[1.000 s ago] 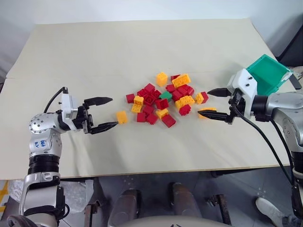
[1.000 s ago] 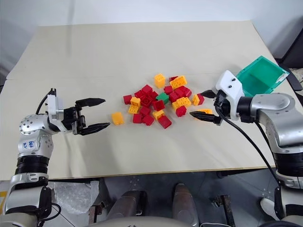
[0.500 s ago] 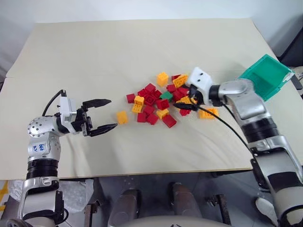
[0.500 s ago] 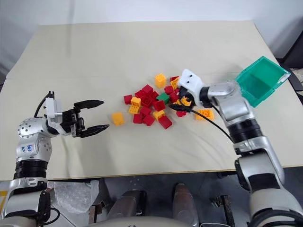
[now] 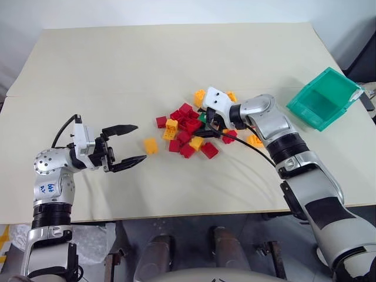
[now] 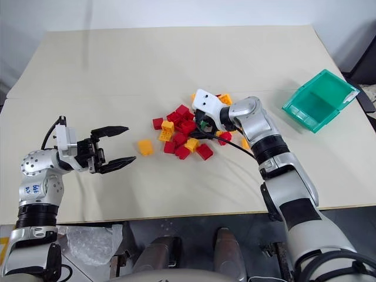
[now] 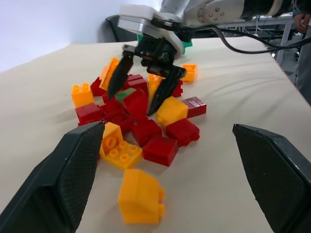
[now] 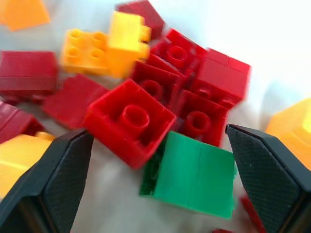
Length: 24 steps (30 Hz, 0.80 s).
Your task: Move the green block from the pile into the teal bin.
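Observation:
The pile (image 5: 187,128) of red and yellow-orange bricks lies in the middle of the table. In its middle lies the green block (image 8: 195,176), about as thick as the other bricks, leaning against a red brick. My right gripper (image 5: 201,122) stands open over that spot, one finger on either side of the green block (image 7: 127,93), not closed on it. The teal bin (image 5: 322,101) sits empty at the table's right edge. To the left of the pile my left gripper (image 5: 140,142) hangs open, holding nothing.
One yellow-orange brick (image 5: 151,145) lies apart from the heap, just beyond my left gripper's fingertips. The beige table (image 5: 176,59) stretches bare behind the pile, and its front edge (image 5: 194,208) runs close below both arms.
My right arm has swung left from beside the teal bin to the pile, and its open fingers have come down around the green block. The left gripper has stayed put.

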Tool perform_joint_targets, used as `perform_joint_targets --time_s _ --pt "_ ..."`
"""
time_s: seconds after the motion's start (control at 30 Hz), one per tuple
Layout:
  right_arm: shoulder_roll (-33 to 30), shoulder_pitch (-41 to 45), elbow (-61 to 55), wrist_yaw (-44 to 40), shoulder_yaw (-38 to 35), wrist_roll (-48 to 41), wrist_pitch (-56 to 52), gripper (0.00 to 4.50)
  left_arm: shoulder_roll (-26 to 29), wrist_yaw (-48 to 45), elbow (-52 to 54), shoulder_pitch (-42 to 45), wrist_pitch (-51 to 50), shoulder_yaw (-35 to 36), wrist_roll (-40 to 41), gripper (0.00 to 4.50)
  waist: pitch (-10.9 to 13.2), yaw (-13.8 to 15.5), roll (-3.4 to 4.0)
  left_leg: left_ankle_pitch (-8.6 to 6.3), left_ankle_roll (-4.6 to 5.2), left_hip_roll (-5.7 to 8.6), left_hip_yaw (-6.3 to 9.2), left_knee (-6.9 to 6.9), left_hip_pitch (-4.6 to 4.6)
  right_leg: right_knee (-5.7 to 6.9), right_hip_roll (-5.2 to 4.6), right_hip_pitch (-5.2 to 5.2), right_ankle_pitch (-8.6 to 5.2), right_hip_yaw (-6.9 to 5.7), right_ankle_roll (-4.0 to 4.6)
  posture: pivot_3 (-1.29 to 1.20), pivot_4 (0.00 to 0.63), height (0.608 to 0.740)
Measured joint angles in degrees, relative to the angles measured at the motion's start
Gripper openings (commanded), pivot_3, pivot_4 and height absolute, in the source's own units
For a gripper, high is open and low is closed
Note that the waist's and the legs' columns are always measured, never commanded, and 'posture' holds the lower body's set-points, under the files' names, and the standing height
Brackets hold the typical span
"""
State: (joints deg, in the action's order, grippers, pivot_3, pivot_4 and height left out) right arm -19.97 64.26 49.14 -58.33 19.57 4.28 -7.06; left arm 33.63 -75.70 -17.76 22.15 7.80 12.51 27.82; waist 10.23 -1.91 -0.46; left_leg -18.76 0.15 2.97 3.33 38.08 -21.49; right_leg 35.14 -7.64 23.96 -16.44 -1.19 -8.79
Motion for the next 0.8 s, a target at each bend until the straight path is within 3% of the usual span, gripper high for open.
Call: perform_joint_targets --time_s 0.3,0.53,0.8 --pt "-0.07 1.33 4.49 -0.76 -0.46 1.81 0.43 4.46 0.01 0.64 1.42 -0.36 -0.13 0.05 0.11 4.50 0.01 -0.14 0.02 -0.01 -0.01 -0.01 0.02 0.00 0.00 0.03 0.00 0.00 0.00 -0.01 0.00 0.00 0.150 0.740" --pt "0.35 -0.59 -1.56 -1.32 -5.48 -2.06 -5.25 2.36 -0.18 0.69 1.42 -0.31 -0.12 0.00 0.11 4.50 0.01 -0.09 0.03 -0.01 -0.02 -0.01 0.02 0.01 0.00 0.05 0.00 0.01 0.00 -0.01 0.00 0.00 0.150 0.740" --pt "-4.13 -7.59 -21.15 -1.69 -9.73 -6.62 -16.91 2.30 -1.54 0.66 1.57 0.29 -0.45 -0.75 0.10 4.50 0.01 0.32 0.02 -0.02 -0.02 0.01 0.02 0.02 -0.02 0.10 -0.02 0.03 0.00 -0.01 0.00 0.00 0.150 0.740"
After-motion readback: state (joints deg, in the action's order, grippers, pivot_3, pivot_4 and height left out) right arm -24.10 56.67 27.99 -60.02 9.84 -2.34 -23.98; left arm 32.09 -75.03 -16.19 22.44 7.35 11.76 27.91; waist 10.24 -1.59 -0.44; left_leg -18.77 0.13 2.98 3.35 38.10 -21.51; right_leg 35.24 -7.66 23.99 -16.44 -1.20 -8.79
